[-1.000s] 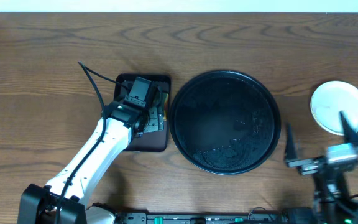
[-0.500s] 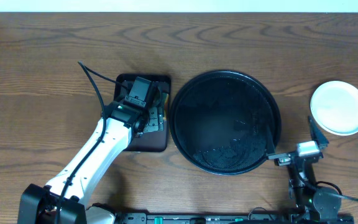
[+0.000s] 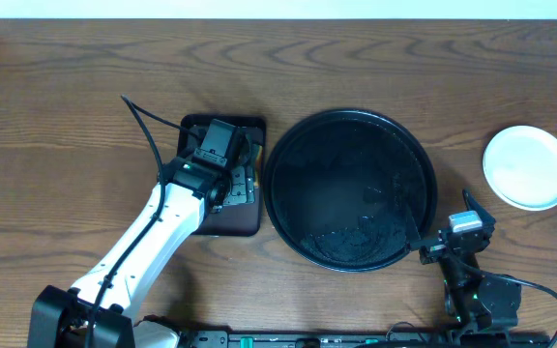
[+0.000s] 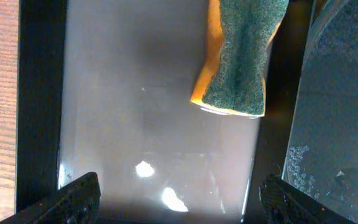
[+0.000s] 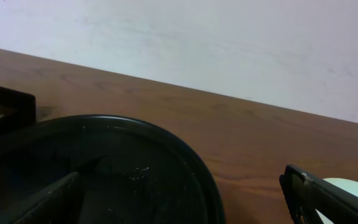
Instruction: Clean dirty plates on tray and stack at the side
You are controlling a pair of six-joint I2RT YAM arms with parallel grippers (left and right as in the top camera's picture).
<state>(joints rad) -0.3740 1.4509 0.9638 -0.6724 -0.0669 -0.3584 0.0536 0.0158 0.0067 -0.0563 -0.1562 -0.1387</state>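
Note:
The round black tray [image 3: 288, 145] lies mid-table, wet with droplets and with no plates on it; it also shows in the right wrist view [image 5: 185, 155]. The plates [image 3: 528, 167] lie at the right side of the table, and only a pale top plate shows; its edge shows in the right wrist view [image 5: 353, 184]. My right gripper [image 3: 443, 222] is open and empty between tray and plates, near the front edge [image 5: 185, 199]. My left gripper [image 3: 232, 179] is open and empty [image 4: 179, 199] over the small rectangular tray [image 4: 104, 124].
A green and yellow sponge [image 4: 238, 56] lies at the far right of the wet rectangular dark tray [image 3: 222, 220], left of the round tray. Bare wooden table [image 3: 66, 97] lies all around.
My right gripper has drawn back from the plates, down and left toward the front edge beside the round tray. The left arm has not moved.

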